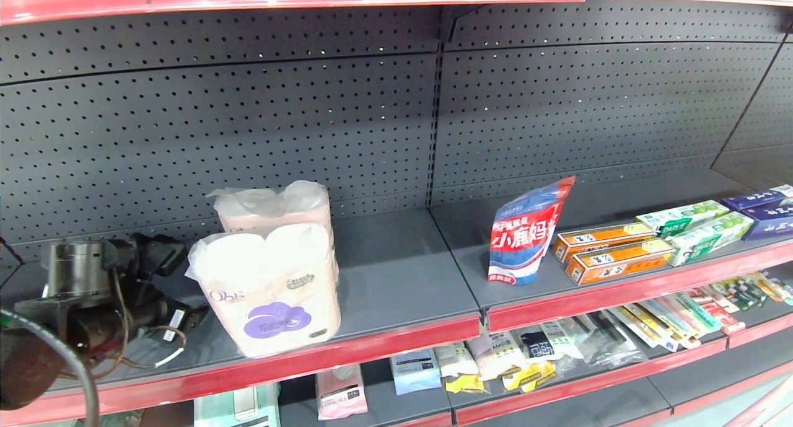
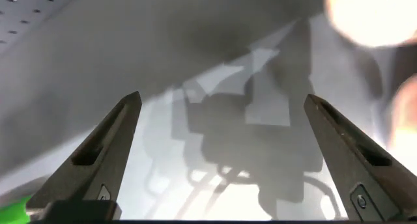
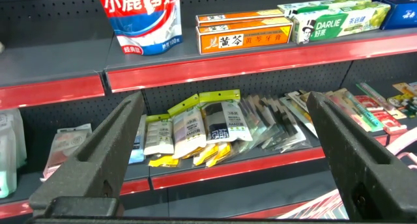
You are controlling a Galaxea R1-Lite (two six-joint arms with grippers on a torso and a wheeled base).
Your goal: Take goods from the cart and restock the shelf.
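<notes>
Two packs of toilet rolls stand on the grey shelf, the front pack near the red edge and the rear pack right behind it. My left arm lies on the shelf to their left, with my left gripper beside the front pack. In the left wrist view this gripper is open and empty over bare shelf, the pack a pale blur off to one side. My right gripper is open and empty, standing off from the shelf front.
A red and blue pouch stands at mid shelf, with free room between it and the rolls. To its right lie orange boxes, green boxes and blue boxes. Small packets crowd the lower shelf.
</notes>
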